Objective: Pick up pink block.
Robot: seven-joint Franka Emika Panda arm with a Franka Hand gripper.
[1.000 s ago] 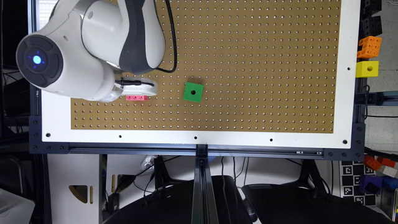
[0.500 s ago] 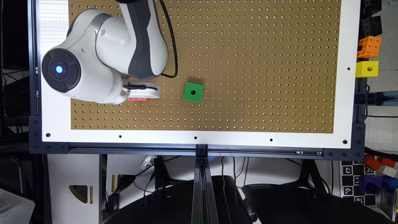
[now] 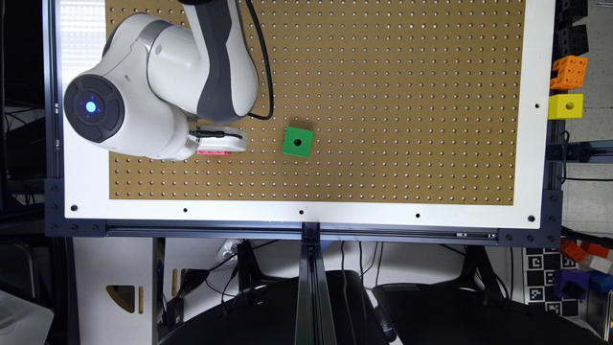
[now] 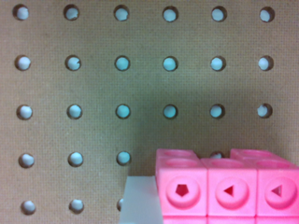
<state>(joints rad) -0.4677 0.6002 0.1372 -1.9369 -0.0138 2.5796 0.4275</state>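
The pink block [image 3: 214, 152] lies on the brown pegboard [image 3: 383, 72], toward the exterior view's left. Only a thin pink strip of it shows under the white gripper [image 3: 222, 141], which sits right over it. In the wrist view the pink block [image 4: 229, 186] is very close: a row of three cubes with round holes, and a second row behind them. It rests on the pegboard [image 4: 140, 70].
A green single-hole cube [image 3: 297, 142] sits on the board just to the exterior view's right of the gripper. An orange block [image 3: 568, 72] and a yellow cube [image 3: 565, 106] are off the board at the far right. The white frame [image 3: 306, 213] borders the board.
The arm's large white body has swung toward the exterior view's right and lower. The gripper stayed over the pink block, and less of the block shows now.
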